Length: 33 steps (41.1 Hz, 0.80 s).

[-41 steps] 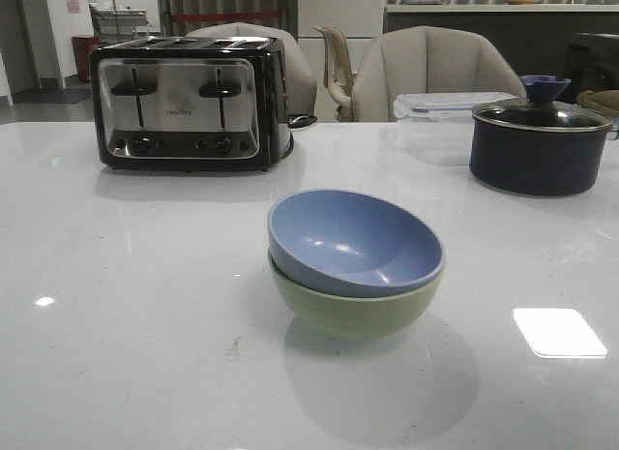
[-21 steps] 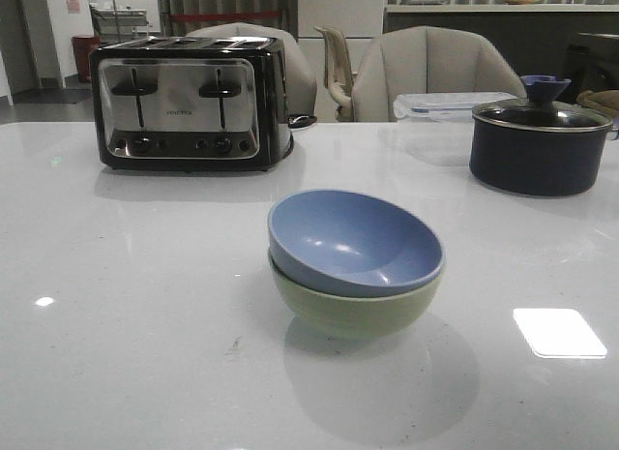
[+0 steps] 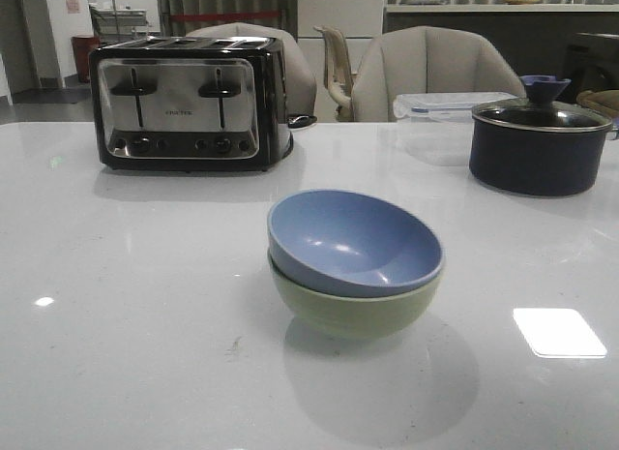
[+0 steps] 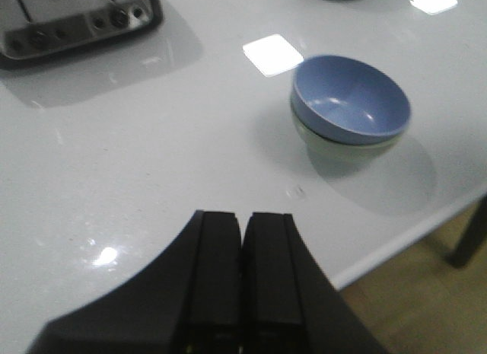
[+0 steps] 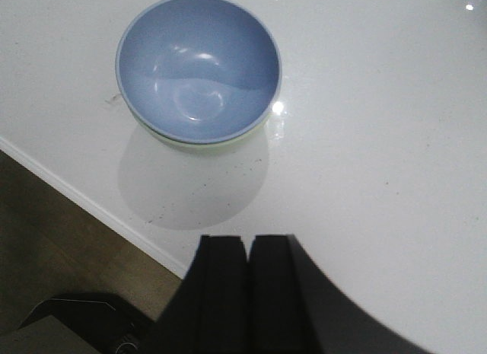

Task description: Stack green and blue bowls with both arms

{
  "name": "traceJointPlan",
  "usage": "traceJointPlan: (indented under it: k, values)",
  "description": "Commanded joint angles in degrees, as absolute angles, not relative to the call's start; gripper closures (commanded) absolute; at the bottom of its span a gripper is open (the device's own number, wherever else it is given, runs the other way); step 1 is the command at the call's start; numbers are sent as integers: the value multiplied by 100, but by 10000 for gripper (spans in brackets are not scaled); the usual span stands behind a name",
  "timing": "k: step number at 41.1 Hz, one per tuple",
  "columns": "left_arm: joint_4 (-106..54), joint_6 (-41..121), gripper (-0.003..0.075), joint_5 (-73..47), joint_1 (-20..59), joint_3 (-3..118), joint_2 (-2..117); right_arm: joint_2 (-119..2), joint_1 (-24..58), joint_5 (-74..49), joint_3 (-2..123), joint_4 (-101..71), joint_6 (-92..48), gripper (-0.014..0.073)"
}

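On the white table (image 3: pixel 126 305), taking the blue bowl (image 3: pixel 353 240) as my landmark, the toaster (image 3: pixel 187 102) stands farthest to the left, behind the bowl and well apart from it, its two levers and row of dials facing me. The blue bowl itself sits nested inside the green bowl (image 3: pixel 350 313), near the middle of the table; the blue one is tilted slightly, so its rim rides higher on the far side and only a band of green shows beneath it on the near side. The pair stands alone, with nothing touching it. Behind the bowl and to the right lies a clear lidded container (image 3: pixel 447 105), and just right of that the dark lidded pot (image 3: pixel 538 145) with its blue knob, well apart from the stack. A bright square reflection (image 3: pixel 558 331) lies on the table just right of the stack. Pale chairs (image 3: pixel 426 71) stand beyond the far edge of the table. My left tool (image 4: pixel 242 247) hangs over the table well back from the bowl, its two black fingers (image 4: pixel 214 270) pressed together with nothing between them. My right tool (image 5: pixel 247 270) is likewise clenched and empty, near the table's edge, with the stacked bowls apart from its tips.
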State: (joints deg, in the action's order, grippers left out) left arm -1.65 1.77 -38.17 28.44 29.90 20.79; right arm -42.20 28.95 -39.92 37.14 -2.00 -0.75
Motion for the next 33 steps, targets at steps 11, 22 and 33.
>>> traceJointPlan:
  k: [11,22,33]
  values:
    - [-155,151,619,-1026,1174,1066,313,-4201,2894,-3658,3870,-165,-134,559]
    - [-182,151,619,51,668,132,-145,-4201,2894,-3663,3870,-165,-134,559]
    - [-268,151,619,467,543,-145,-155,-4201,2894,-3657,3870,-165,-134,559]
